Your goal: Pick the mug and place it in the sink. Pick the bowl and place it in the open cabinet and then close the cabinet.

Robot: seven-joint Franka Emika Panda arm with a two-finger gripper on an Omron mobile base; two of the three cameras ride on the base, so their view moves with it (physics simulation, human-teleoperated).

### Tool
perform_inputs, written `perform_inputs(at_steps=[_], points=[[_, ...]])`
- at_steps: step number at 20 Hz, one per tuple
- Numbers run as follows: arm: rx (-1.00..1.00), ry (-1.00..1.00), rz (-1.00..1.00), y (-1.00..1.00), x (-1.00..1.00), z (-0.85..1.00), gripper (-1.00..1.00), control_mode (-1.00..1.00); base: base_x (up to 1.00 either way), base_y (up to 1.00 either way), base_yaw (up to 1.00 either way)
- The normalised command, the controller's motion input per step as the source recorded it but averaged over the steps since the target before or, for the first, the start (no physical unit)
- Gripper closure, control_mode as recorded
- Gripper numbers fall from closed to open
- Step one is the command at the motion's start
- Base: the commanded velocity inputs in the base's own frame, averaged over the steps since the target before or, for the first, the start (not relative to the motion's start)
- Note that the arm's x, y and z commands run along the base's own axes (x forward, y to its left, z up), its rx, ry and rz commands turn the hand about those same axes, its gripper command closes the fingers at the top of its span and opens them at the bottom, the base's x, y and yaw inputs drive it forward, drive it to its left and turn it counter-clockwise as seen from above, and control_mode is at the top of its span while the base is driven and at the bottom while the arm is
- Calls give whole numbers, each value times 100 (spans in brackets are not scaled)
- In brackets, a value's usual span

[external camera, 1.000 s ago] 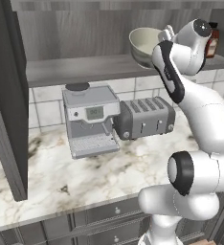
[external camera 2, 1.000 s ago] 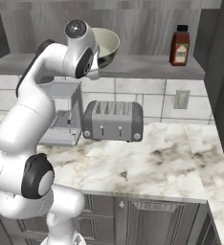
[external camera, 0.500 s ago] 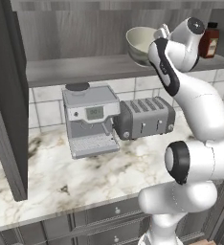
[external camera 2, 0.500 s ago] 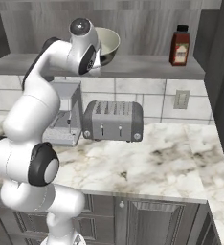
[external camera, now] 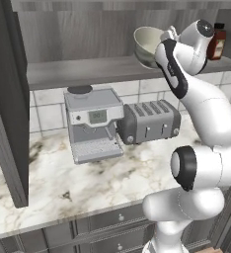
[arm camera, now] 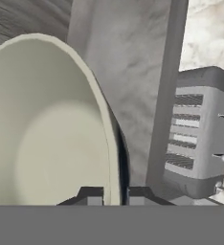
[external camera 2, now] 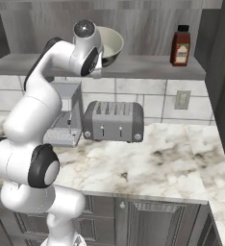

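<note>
Fingers [arm camera: 115, 195]: pinched on the rim of the bowl [arm camera: 47, 124], one tip inside, one outside. Bowl: tilted, held just above the open cabinet's shelf [external camera: 88, 71], left of the bottle [external camera 2: 180, 45]. Shelf lies directly beneath; lowering should seat it.

Marble surface [external camera: 53, 178] carries a coffee machine [external camera: 93, 123] and a toaster [external camera: 148, 121] side by side against the tiled wall. Cabinet shelf [external camera 2: 148, 72] above: red-brown bottle [external camera 2: 181, 45] standing upright at its right end.
</note>
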Motion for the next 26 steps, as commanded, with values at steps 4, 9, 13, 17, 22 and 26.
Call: perform_inputs(at_steps=[4,9,13,17,22,26], points=[[2,0,0,10,2,-17,100,-100,0,0,0],[0,-2,0,38,16,1,-100,-100,0,0,0],[0,-18,2,8,2,26,-100,-100,0,0,0],[-2,-27,4,0,0,41,-100,-100,0,0,0],[0,-19,3,0,-14,38,-100,-100,0,0,0],[6,6,0,-7,-85,8,-100,-100,0,0,0]])
